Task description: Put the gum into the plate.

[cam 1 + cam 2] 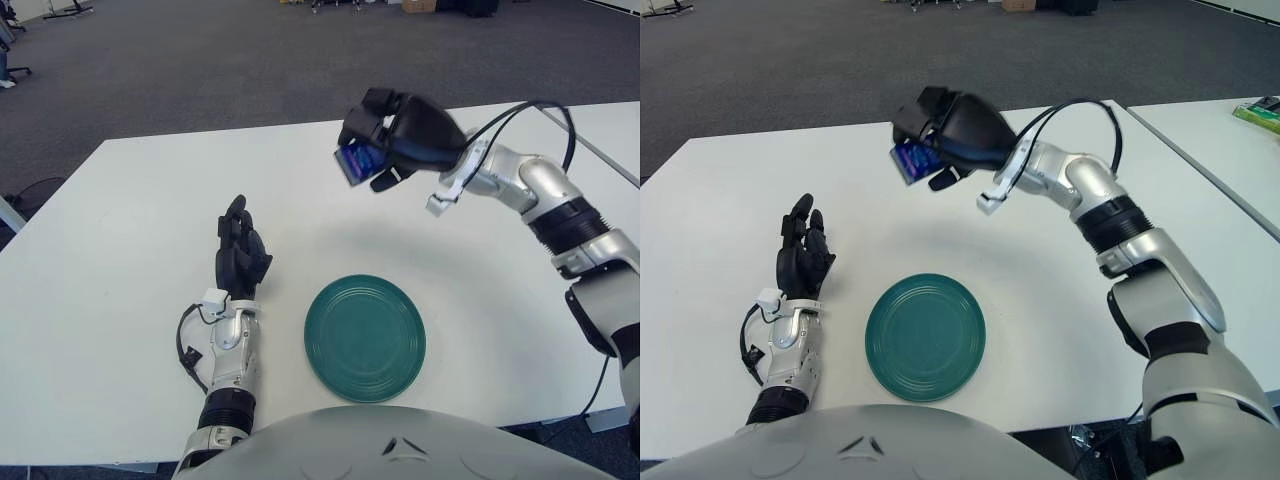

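- The right hand (395, 140) hangs in the air above the table (120, 250), its black fingers curled around the gum (355, 160), a small blue pack. The grip wraps the pack from behind and above, so only its blue face and lower edge show.
- The gum is well clear of the tabletop, beyond the plate (365, 337) and a little to its left, not over it; I judge it is held high for carrying across to the plate.
- The plate lies flat and bare near the table's front edge, ready to take the pack.
- The pack's blue face tilts toward the camera and to the robot's left. Its long axis seems to run left to right with a slight slant, though the fingers hide too much to be sure.
- The left hand (240, 255) shows just left of the plate, fingers straight and close together, holding nothing.
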